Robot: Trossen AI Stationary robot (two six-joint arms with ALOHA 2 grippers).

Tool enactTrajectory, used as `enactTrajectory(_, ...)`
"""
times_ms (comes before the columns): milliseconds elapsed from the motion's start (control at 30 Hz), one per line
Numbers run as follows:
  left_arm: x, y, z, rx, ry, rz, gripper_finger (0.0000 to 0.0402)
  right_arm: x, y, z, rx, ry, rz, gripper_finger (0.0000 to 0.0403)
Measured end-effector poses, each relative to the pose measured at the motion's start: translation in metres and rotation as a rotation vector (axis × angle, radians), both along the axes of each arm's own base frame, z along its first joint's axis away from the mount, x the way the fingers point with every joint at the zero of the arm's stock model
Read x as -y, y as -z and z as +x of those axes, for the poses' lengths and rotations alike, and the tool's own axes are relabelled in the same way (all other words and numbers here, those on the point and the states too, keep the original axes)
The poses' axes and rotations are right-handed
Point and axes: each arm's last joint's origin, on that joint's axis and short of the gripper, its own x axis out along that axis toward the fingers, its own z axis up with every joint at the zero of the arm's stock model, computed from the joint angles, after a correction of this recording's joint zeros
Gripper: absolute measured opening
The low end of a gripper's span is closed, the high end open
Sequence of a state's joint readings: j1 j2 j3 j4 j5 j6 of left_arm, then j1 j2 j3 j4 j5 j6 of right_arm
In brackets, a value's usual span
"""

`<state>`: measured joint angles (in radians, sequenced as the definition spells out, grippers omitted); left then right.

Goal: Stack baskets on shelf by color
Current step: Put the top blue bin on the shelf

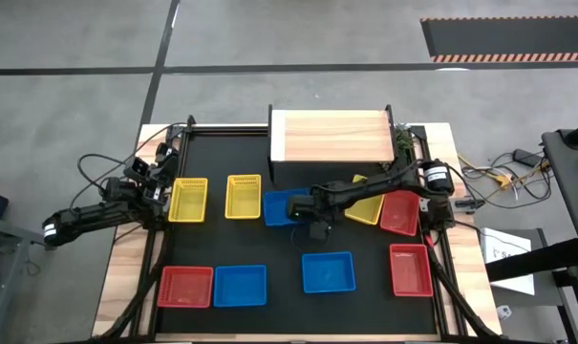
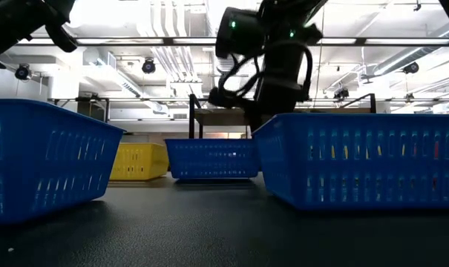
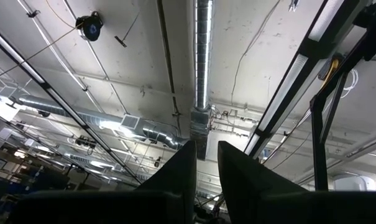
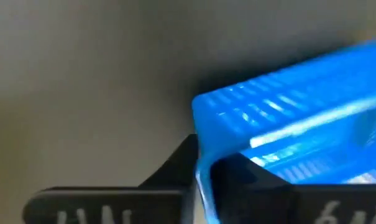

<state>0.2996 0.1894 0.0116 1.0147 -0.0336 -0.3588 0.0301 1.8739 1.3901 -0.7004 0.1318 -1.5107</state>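
Nine baskets lie on the black mat [image 1: 289, 244]. Two yellow ones [image 1: 188, 199] [image 1: 243, 196] and a blue one [image 1: 281, 207] form a row. A third yellow [image 1: 365, 208] and a red [image 1: 400, 212] sit under the right arm. Red [image 1: 185, 287], blue [image 1: 240, 286], blue [image 1: 328, 272] and red [image 1: 410, 269] line the near side. The wooden shelf [image 1: 330, 136] stands bare at the far edge. My right gripper [image 1: 306, 207] is shut on the blue basket in the row. My left gripper [image 3: 206, 155] waits at the table's left, pointing at the ceiling, fingers nearly together on nothing. My right gripper pinches the blue basket's wall [image 4: 203, 155] on the side toward the table's right, one finger inside the basket and one outside. The fingers come from above. In the low view the basket [image 2: 213, 159] sits level with its bottom at the mat; whether it is lifted does not show.
Cables and a power unit lie off the table's right edge [image 1: 480, 177]. A strip of bare mat runs between the two rows of baskets. In the low view two blue baskets [image 2: 42, 159] [image 2: 365, 159] stand close to the camera.
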Motion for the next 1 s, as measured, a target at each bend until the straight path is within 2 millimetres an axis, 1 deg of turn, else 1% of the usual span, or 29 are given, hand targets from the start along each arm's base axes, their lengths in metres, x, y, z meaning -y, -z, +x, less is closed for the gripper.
enactTrajectory(133, 0.000, 0.000, 0.000, -0.001, 0.000, 0.000, 0.0050, -0.019, -0.015, 0.001, 0.016, 0.012, 0.011, 0.0010)
enactTrajectory(267, 0.000, 0.000, 0.000, -0.001, 0.001, -0.001, 0.0050, -0.035, -0.037, 0.004, 0.056, 0.130, -0.036, 0.0009)
enactTrajectory(333, 0.000, 0.000, 0.000, -0.001, 0.001, -0.001, 0.0050, -0.041, -0.050, 0.006, 0.077, 0.205, -0.036, 0.0009)
enactTrajectory(500, 0.000, 0.000, 0.000, -0.001, 0.002, -0.001, 0.0050, -0.058, -0.085, 0.008, 0.142, 0.438, 0.063, 0.0008)
enactTrajectory(667, 0.000, 0.000, 0.000, -0.002, 0.002, -0.002, 0.0050, -0.070, -0.130, 0.013, 0.279, 0.674, 0.203, 0.0008)
enactTrajectory(767, 0.000, 0.000, 0.000, -0.002, 0.002, -0.002, 0.0050, -0.070, -0.159, 0.014, 0.370, 0.798, 0.281, 0.0008)
enactTrajectory(833, 0.000, 0.000, 0.000, -0.002, 0.002, -0.002, 0.0050, -0.068, -0.176, 0.013, 0.450, 0.881, 0.298, 0.0008)
enactTrajectory(933, 0.000, 0.000, 0.000, -0.002, 0.003, -0.002, 0.0050, -0.058, -0.198, 0.009, 0.615, 1.011, 0.185, 0.0008)
enactTrajectory(1000, 0.000, 0.000, 0.000, -0.002, 0.002, -0.002, 0.0050, -0.045, -0.207, 0.003, 0.653, 1.069, 0.081, 0.0008)
